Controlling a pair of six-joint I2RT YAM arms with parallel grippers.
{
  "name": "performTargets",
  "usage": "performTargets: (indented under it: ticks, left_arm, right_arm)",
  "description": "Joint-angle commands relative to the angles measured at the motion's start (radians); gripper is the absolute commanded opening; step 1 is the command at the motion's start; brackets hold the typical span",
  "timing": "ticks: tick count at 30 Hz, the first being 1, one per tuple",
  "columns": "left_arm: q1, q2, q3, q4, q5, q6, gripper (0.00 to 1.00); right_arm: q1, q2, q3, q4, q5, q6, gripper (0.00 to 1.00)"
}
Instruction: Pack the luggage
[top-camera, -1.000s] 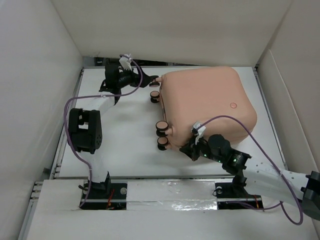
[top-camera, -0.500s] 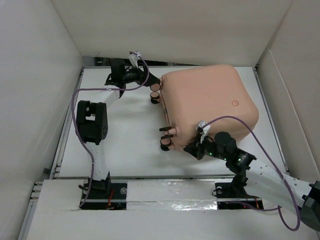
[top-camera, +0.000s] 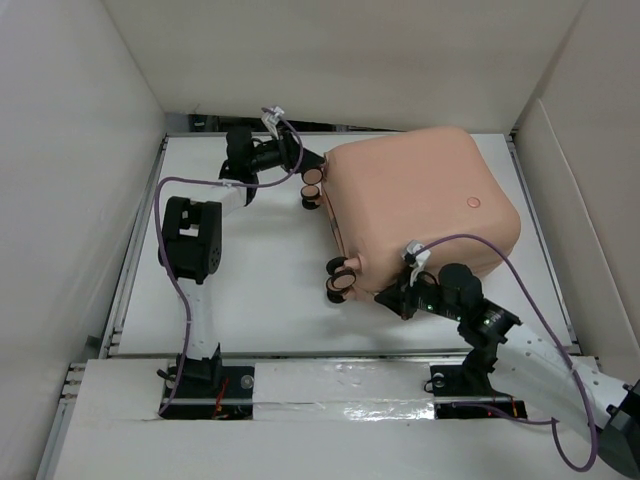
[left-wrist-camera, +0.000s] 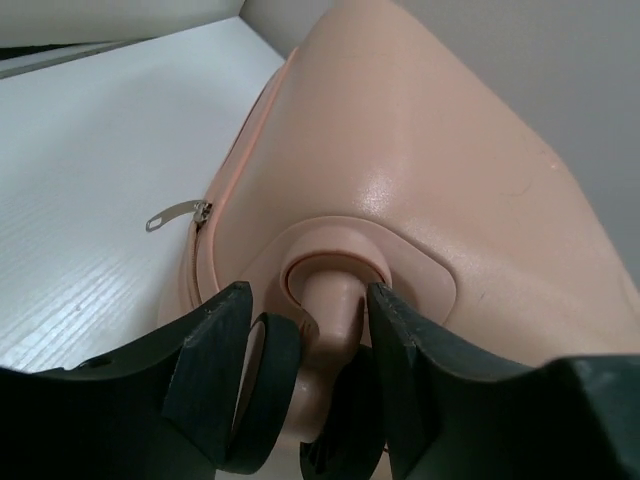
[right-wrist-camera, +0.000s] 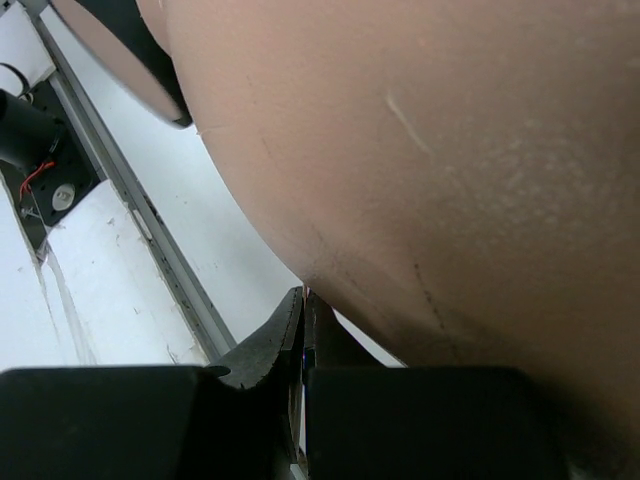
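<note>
- While white walls (top-camera: 80, 150) box in the white table (top-camera: 250, 250), the peach-pink hard-shell suitcase (top-camera: 420, 210) lies far right.
- The left gripper (left-wrist-camera: 310, 300) brackets a pink-and-black wheel (top-camera: 312, 176), grip unclear; the right gripper (right-wrist-camera: 303, 300), pinched shut, sits at the near corner.
- Earlier, the left gripper was wider open by that wheel.

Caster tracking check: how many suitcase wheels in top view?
4. Two far wheels beside the left end effector, two near wheels at the luggage's front corner; others may be hidden.

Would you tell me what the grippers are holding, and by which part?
The left gripper grips the luggage by a wheel caster; the right gripper, shut, holds nothing visible.
</note>
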Motion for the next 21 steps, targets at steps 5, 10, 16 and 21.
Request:
performTargets:
  ticks: [5,10,16,21]
  left_arm:
    - [0.005,0.016,-0.135,0.51,0.09,-0.318,0.7]
    - [-0.004,0.018,-0.195,0.702,0.101,-0.416,0.69]
    - [-0.049,0.039,-0.197,0.76,0.101,-0.442,0.62]
    - [-0.049,0.05,-0.175,0.756,0.072,-0.426,0.57]
  right_arm:
    - [-0.078,-0.032,0.023,0.037,0.039,-0.014,0.0]
    - [-0.14,-0.001,0.033,0.061,0.002,-0.023,0.0]
    - [-0.252,0.101,0.093,0.096,-0.064,-0.047,0.0]
    - [-0.285,0.096,0.133,0.032,-0.067,-0.069,0.0]
